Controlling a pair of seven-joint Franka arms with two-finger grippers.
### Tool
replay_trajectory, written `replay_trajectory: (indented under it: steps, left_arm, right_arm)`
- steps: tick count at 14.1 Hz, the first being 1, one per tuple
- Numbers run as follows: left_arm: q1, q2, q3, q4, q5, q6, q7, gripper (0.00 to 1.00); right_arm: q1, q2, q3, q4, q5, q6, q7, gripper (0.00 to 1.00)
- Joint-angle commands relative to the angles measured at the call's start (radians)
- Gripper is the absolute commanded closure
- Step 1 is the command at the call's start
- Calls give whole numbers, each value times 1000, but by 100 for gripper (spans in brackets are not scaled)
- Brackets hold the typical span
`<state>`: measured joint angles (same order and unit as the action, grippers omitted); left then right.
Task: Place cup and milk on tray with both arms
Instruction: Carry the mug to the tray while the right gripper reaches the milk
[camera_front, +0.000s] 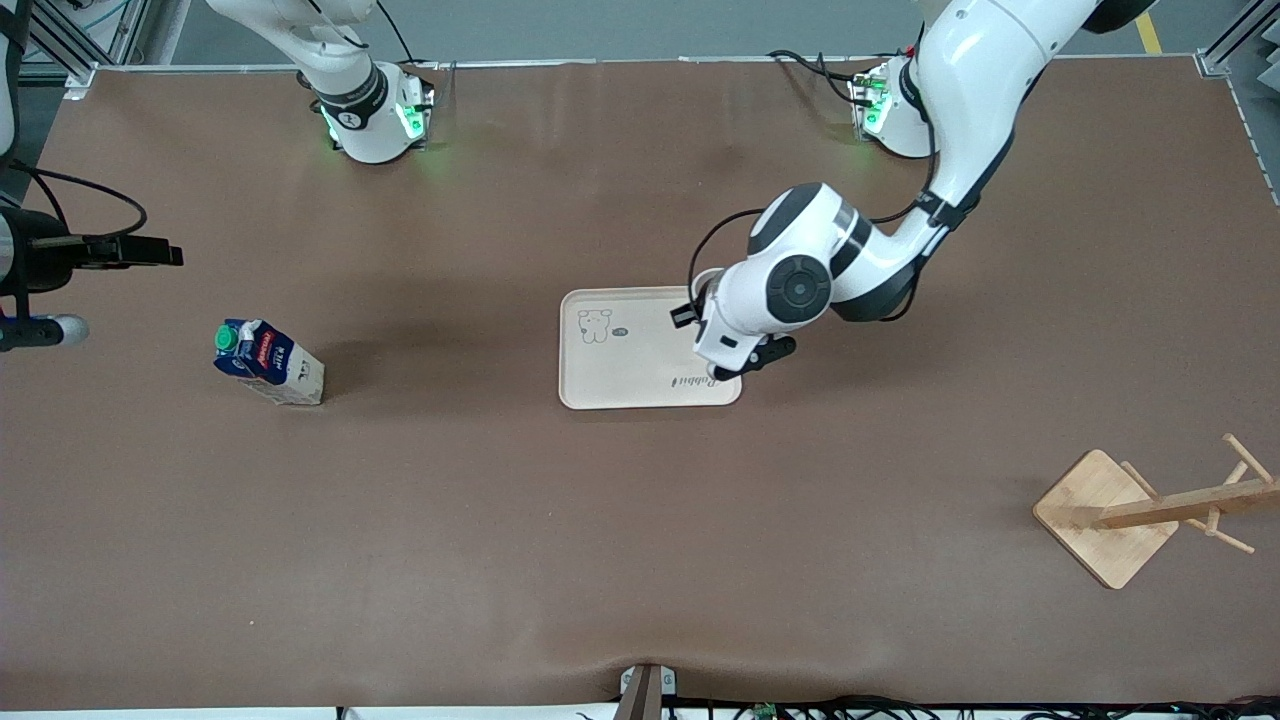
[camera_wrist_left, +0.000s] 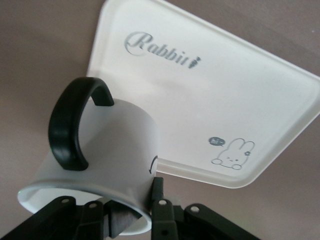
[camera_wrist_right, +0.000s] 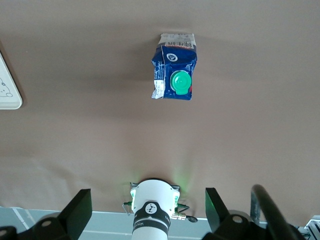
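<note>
Over the tray (camera_wrist_left: 210, 105), left gripper (camera_wrist_left: 132, 212) holds the cup (camera_wrist_left: 115, 150) (by its rim)

The milk (camera_wrist_right: 174, 66) stands alone on the brown worktop (camera_wrist_right: 90, 115), its green cap (camera_wrist_right: 180, 82) facing up toward the camera. At nine o'clock a corner of the tray (camera_wrist_right: 7, 90) shows. At six o'clock sits the arm's green-lit base (camera_wrist_right: 154, 202), flanked by the right pincer's (camera_wrist_right: 148, 212) wide-spread fingers (camera_wrist_right: 75, 207).
</note>
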<state>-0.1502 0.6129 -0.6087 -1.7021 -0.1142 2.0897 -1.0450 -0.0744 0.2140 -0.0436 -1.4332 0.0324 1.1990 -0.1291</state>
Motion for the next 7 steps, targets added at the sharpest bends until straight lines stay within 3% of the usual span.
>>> replay_trajectory:
  steps: [1, 5, 7]
  left_arm:
    - [-35, 79, 12, 78, -16, -30, -30, 100]
    - [-35, 131, 15, 90, -15, -30, -70, 100]
    - [-38, 142, 35, 91, -15, -31, -95, 100]
  right_arm:
    - [-42, -7, 13, -6, 3, -9, -4, 0]
    - [-51, 53, 13, -79, -2, -16, 23, 0]
    - [-39, 80, 13, -96, -2, -3, 153, 0]
